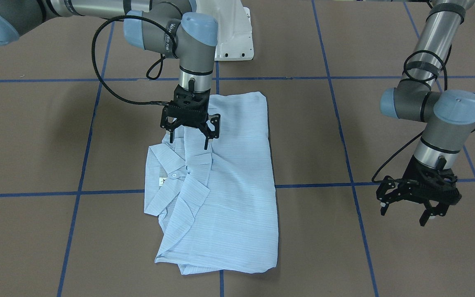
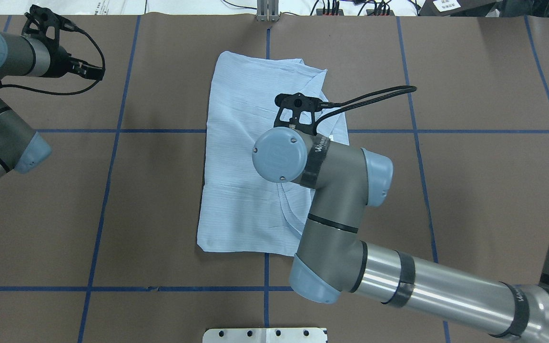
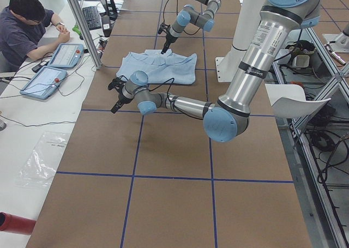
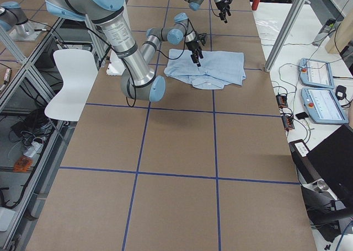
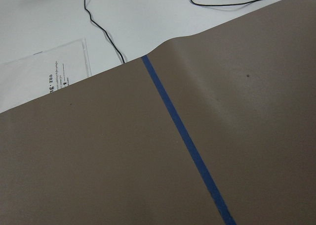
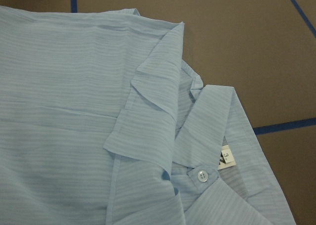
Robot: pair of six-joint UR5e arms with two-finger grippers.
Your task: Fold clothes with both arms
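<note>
Shirt point(image 1: 237, 185) part-folded on surface point(image 1: 344, 247). Right claw point(image 1: 189, 139) open, empty, above fold beside collar point(image 1: 165, 163) (likely next pinch). Left claw point(image 1: 403, 215) open, empty, well apart; must approach.

A light blue shirt point(image 1: 229, 177) is laid flat on the brown table point(image 1: 35, 136), folded into a long block, with its collar point(image 1: 167, 165) shown. The right gripper point(image 1: 189, 142) is held just above it, jaws spread wide; the left gripper point(image 1: 403, 216) is held well apart, jaws spread too.
</note>
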